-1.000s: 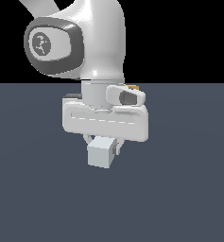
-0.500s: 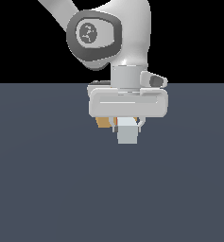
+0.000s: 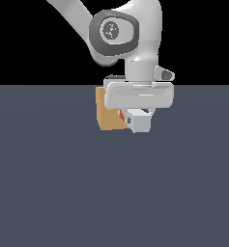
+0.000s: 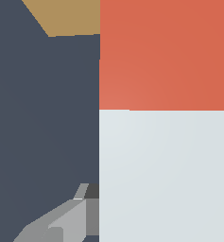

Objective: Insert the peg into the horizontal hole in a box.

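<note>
My gripper [image 3: 138,118] is shut on the peg [image 3: 140,121], held low over the floor with its pale grey-white end facing the exterior camera. A sliver of the red-orange end [image 3: 121,116] shows behind, pointing at the tan box [image 3: 108,115], which stands just beyond the hand towards the exterior view's left. In the wrist view the peg [image 4: 165,175] fills half the picture, white near me and red [image 4: 165,52] farther out. A corner of the box [image 4: 66,16] lies beyond it, and one grey finger [image 4: 61,222] shows beside the bar. The hole is hidden.
A flat dark grey floor [image 3: 53,193] spreads all around, with a black background above. The arm's white links [image 3: 130,29] rise over the hand.
The arm has carried the peg towards the exterior view's right and slightly up in the picture. The tan box, mostly hidden behind the hand before, now shows beside it.
</note>
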Tool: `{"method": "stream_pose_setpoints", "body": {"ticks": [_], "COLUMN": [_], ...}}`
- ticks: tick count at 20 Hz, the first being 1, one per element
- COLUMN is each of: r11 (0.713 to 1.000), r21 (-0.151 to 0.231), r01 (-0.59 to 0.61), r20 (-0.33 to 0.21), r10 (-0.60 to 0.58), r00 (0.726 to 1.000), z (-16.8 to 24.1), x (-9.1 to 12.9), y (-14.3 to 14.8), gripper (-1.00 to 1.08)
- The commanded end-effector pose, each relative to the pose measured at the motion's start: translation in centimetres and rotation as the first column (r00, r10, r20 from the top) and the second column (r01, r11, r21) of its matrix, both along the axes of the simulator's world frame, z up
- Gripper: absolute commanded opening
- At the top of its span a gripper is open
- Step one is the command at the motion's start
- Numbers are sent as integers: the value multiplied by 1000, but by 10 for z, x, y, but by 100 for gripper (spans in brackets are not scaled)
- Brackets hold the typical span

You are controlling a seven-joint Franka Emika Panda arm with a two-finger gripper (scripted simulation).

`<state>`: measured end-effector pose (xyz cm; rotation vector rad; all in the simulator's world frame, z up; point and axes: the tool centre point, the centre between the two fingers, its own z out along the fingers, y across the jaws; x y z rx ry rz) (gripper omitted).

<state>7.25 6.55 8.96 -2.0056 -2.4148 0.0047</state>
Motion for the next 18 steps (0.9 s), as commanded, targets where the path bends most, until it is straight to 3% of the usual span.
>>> {"method": "stream_pose_setpoints", "body": {"ticks": [1,18], "r11": [1000,999], "r21": [0,0], "r01": [-27,-50], "r20": [4,3], "r10": [27,50], "r00": [1000,999], "z": [5,7], "x": [5,7], "y": [7,13], "gripper": [-100,-100]}}
